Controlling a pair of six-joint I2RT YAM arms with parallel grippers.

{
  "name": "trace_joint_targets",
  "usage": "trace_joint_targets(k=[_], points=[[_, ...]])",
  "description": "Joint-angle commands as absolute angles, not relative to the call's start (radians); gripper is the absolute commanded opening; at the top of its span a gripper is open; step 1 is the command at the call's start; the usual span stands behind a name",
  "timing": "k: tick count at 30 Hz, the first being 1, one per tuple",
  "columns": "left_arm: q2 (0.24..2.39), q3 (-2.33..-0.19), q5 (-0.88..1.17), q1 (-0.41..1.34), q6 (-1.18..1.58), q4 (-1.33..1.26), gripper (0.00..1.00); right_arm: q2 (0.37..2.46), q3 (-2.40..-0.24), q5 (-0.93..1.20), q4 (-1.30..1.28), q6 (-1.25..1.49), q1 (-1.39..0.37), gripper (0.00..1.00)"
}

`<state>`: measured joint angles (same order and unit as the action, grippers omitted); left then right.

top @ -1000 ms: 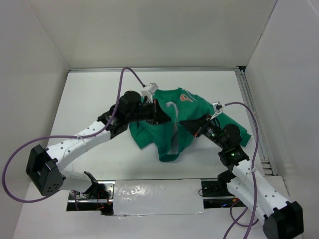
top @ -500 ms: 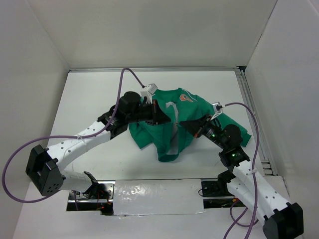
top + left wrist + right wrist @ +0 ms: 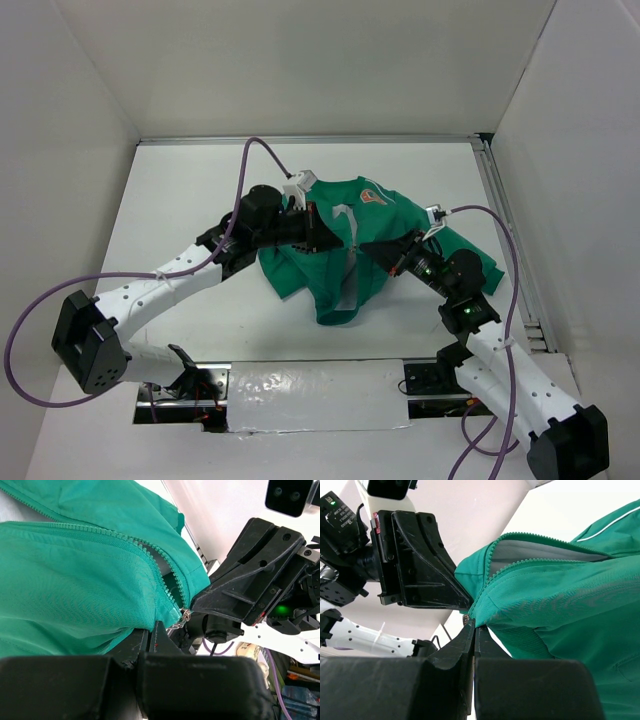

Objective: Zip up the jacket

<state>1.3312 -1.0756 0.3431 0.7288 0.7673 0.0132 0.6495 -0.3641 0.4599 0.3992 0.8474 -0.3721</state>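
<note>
Two sets of jaws, both mine, meet at the jacket (image 3: 335, 275). It lies rumpled on the white counter (image 3: 190, 180), with its orange chest patch (image 3: 372, 195) on the far side and its hem toward my bases.

My left arm (image 3: 180, 272) comes in from the jacket's left and my right arm (image 3: 470, 310) from its right. The two sets of jaws are close together over the middle of the jacket's front.

My left jaws are pressed together on the zip's metal pull. In the left wrist view the pull runs to their tips. My right jaws are likewise together, pinching the green edge just below where the two rows of zip teeth (image 3: 520, 562) join.

A small metal slider (image 3: 185, 614) sits at that joining point, between the two sets of jaws. Beyond it the rows of teeth part and pale lining (image 3: 540, 550) shows in the gap, so what I can see of the jacket's front is open. In the right wrist view, a thin white stripe (image 3: 607, 524) crosses the green near the jacket's far edge.
</note>
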Motion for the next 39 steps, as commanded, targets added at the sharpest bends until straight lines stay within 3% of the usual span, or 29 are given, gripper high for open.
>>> trace_joint_targets(k=[1,8,22,39], points=[[1.305,-1.069,0.393,0.726,0.782,-0.078,0.0,0.637,-0.362,0.443,0.468,0.857,-0.367,0.0],[1.296,-1.055,0.434,0.726,0.781,-0.101,0.0,0.663,-0.387,0.426,0.431,0.853,-0.365,0.0],[1.264,-1.046,0.298,0.726,0.765,-0.069,0.0,0.63,-0.416,0.466,0.278,0.845,-0.367,0.0],[1.279,-1.04,0.308,0.724,0.759,-0.069,0.0,0.646,-0.423,0.497,0.37,0.919,-0.367,0.0]])
